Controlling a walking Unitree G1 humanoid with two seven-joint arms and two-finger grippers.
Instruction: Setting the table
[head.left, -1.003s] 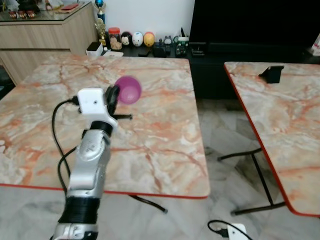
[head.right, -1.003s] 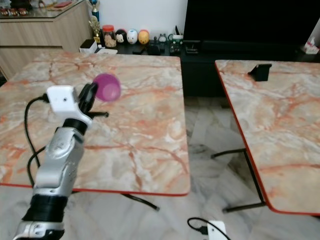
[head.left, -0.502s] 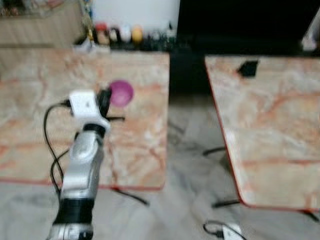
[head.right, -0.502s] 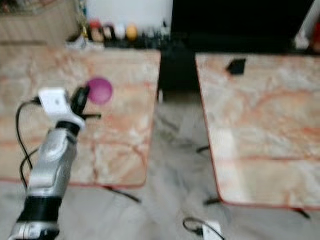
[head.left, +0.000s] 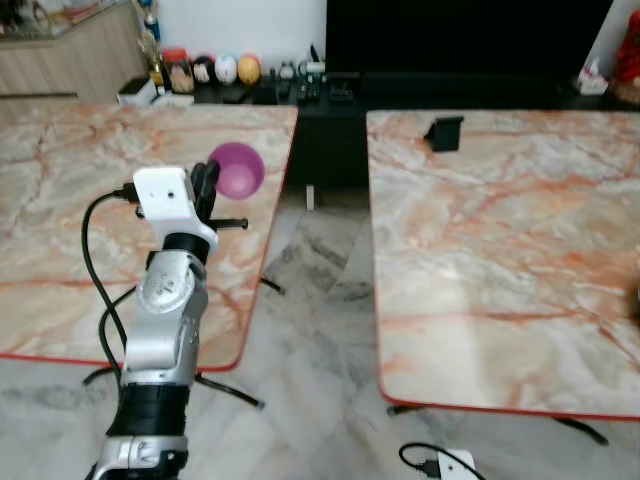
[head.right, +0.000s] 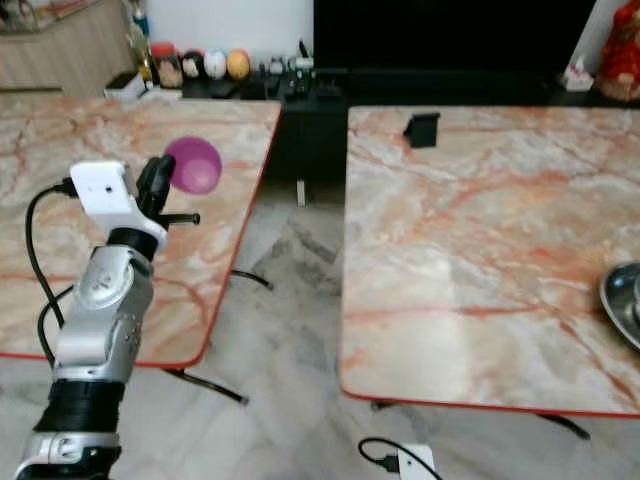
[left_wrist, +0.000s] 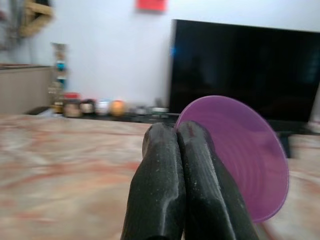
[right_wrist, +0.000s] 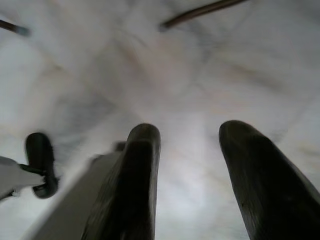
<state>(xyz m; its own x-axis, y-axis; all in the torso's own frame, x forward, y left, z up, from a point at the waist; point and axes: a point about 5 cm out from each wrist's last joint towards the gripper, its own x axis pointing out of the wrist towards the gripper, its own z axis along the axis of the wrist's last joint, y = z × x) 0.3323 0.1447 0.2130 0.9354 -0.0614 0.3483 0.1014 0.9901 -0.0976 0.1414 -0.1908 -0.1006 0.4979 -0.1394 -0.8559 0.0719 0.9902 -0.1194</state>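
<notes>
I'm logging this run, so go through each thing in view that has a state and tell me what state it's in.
Left hand: shut on the purple bowl, raised over the left table.
Purple bowl: held off the table, tipped on its side.
Right hand: open, holding nothing, over the floor.
Television: screen dark.
Metal dish: resting on the right table.

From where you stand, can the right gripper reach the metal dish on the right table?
Probably not yet. The right gripper hangs open over the floor, and the metal dish sits on the right table.
</notes>
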